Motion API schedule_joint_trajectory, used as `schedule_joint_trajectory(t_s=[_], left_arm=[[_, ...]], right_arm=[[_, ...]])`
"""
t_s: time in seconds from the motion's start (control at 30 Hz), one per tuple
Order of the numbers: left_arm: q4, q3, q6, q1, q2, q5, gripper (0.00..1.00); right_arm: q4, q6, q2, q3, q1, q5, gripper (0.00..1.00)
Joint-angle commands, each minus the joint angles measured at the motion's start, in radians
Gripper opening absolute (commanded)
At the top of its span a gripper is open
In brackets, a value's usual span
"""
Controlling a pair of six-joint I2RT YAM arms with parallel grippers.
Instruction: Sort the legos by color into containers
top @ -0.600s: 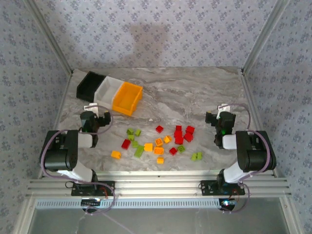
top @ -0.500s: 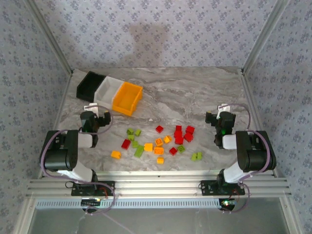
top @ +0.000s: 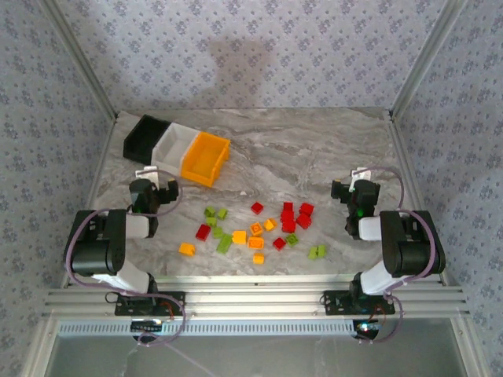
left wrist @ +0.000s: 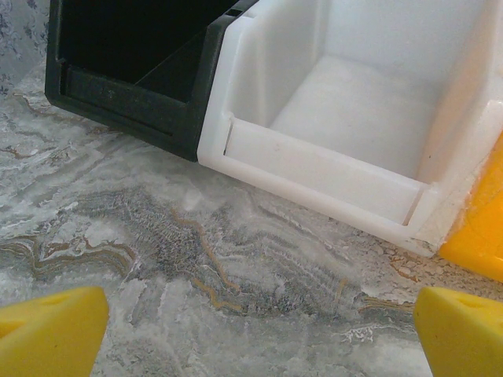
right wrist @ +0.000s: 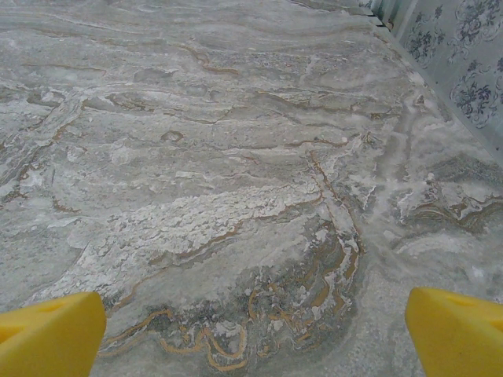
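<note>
Marbled table [top: 314,157] holds blocky plastic legos [top: 288,224]; left tool [left wrist: 259,330] and right tool [right wrist: 255,330] both gape apart.

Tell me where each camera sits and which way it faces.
Top external: above and behind the bases, looking down at the table, legos and three bins; left arm and right arm show.
Left wrist: low over the table, facing the black bin and white bin; yellow left fingers at the bottom corners.
Right wrist: low, facing bare marble toward the wall; yellow right fingers at the bottom corners.
Shared: top and left wrist both show the black and white bins.
</note>
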Motion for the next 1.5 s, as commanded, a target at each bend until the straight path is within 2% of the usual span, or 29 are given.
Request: schedule_joint_trajectory(t_s=[0.0, 0.43, 0.47, 0.53, 0.57, 0.63, 0.7, 0.77, 0.83, 0.9, 0.93, 0.97, 1.0, 1.07, 1.1, 1.13, 1.17, 1.2, 1.23, 1.27, 1.33, 1.47], left_arm=[[0.007, 0.022, 0.007, 0.009, -0.013, 0.019, 1.00], [-0.002, 0.027, 0.005, 0.008, -0.031, 0.019, 1.00], [-0.062, 0.041, 0.013, 0.005, -0.065, 0.026, 1.00], [-0.230, 0.096, 0.009, -0.002, -0.141, 0.007, 1.00], [-0.277, 0.115, 0.005, -0.003, -0.161, 0.001, 1.00], [-0.337, 0.130, -0.006, -0.010, -0.210, -0.016, 1.00], [-0.337, 0.119, -0.023, -0.019, -0.265, -0.023, 1.00], [-0.320, 0.109, -0.058, -0.027, -0.317, -0.030, 1.00], [-0.286, 0.115, -0.142, -0.028, -0.348, -0.052, 1.00], [-0.331, 0.159, -0.291, -0.028, -0.357, -0.133, 1.00], [-0.386, 0.193, -0.391, -0.027, -0.361, -0.165, 1.00], [-0.462, 0.231, -0.475, -0.023, -0.369, -0.169, 1.00], [-0.563, 0.277, -0.566, -0.021, -0.377, -0.168, 1.00], [-0.667, 0.327, -0.687, -0.018, -0.386, -0.144, 1.00], [-0.668, 0.331, -0.713, -0.016, -0.393, -0.106, 1.00], [-0.633, 0.317, -0.733, -0.014, -0.403, -0.071, 1.00], [-0.599, 0.298, -0.760, -0.012, -0.411, -0.042, 1.00], [-0.543, 0.276, -0.788, -0.009, -0.422, -0.009, 1.00], [-0.490, 0.250, -0.808, -0.007, -0.432, 0.023, 1.00], [-0.458, 0.235, -0.828, -0.007, -0.440, 0.040, 1.00], [-0.512, 0.233, -0.934, -0.006, -0.460, 0.007, 1.00], [-0.610, 0.255, -0.968, 0.009, -0.498, 0.033, 1.00]], right_arm=[[0.021, 0.017, -0.009, 0.014, -0.002, -0.005, 1.00], [0.031, 0.018, -0.012, 0.009, 0.000, 0.009, 1.00], [0.009, 0.025, -0.030, 0.012, 0.011, 0.061, 1.00], [0.012, 0.007, -0.057, 0.006, 0.027, 0.062, 1.00], [-0.004, -0.008, -0.073, 0.010, 0.047, 0.116, 1.00], [-0.169, -0.009, -0.133, 0.070, 0.099, 0.214, 1.00], [-0.380, 0.057, -0.169, 0.158, 0.113, 0.238, 1.00], [-0.466, 0.101, -0.201, 0.193, 0.135, 0.275, 1.00], [-0.501, 0.126, -0.232, 0.210, 0.202, 0.413, 1.00], [-0.586, 0.168, -0.225, 0.267, 0.279, 0.589, 1.00], [-0.659, 0.225, -0.213, 0.313, 0.307, 0.639, 1.00], [-0.725, 0.298, -0.203, 0.351, 0.317, 0.638, 1.00], [-0.805, 0.399, -0.197, 0.388, 0.318, 0.579, 1.00], [-0.947, 0.668, -0.185, 0.440, 0.293, 0.384, 1.00], [-0.888, 0.702, -0.163, 0.436, 0.249, 0.193, 1.00], [-0.783, 0.696, -0.132, 0.420, 0.218, 0.030, 0.93], [-0.713, 0.698, -0.107, 0.411, 0.212, -0.046, 0.84], [-0.653, 0.696, -0.086, 0.404, 0.228, -0.067, 0.84], [-0.627, 0.688, -0.074, 0.406, 0.266, -0.038, 0.99], [-0.637, 0.683, -0.064, 0.429, 0.302, -0.001, 1.00], [-0.698, 0.683, -0.025, 0.505, 0.373, 0.014, 1.00], [-0.766, 0.733, 0.077, 0.655, 0.486, -0.069, 1.00]])
